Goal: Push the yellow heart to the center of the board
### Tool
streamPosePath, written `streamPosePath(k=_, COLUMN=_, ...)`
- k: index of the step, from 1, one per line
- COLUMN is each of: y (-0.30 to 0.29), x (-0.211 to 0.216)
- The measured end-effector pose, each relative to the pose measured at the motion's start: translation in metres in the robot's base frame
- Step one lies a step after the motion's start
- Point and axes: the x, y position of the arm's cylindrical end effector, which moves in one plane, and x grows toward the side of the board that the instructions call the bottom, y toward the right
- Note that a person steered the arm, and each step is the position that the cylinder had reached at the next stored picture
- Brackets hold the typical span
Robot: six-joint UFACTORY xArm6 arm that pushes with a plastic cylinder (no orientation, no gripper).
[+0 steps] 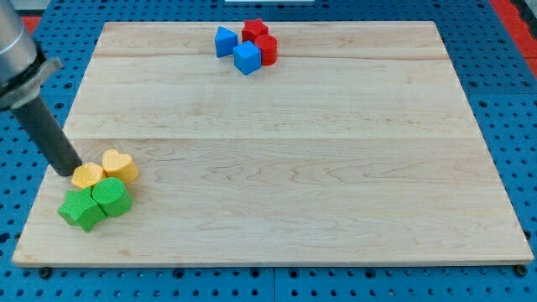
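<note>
The yellow heart [120, 164] lies near the board's lower left, touching a yellow block [87, 175] on its left. My tip [69, 172] rests on the board just left of that yellow block, close to or touching it. Two green blocks, one round-ish [111, 196] and one star-like [81, 210], sit right below the yellow ones. The wooden board [277, 151] fills most of the view.
At the view's top, left of centre, a cluster of two blue blocks [225, 40] [247, 57] and two red blocks [254, 30] [267, 49] sits near the board's top edge. A blue pegboard [512, 101] surrounds the board.
</note>
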Motion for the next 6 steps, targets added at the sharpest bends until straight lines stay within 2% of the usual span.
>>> streamPosePath(k=3, y=0.0, x=0.022)
streamPosePath(k=4, y=0.022, x=0.028)
streamPosePath(k=5, y=0.05, x=0.015)
streamPosePath(k=6, y=0.068, x=-0.029)
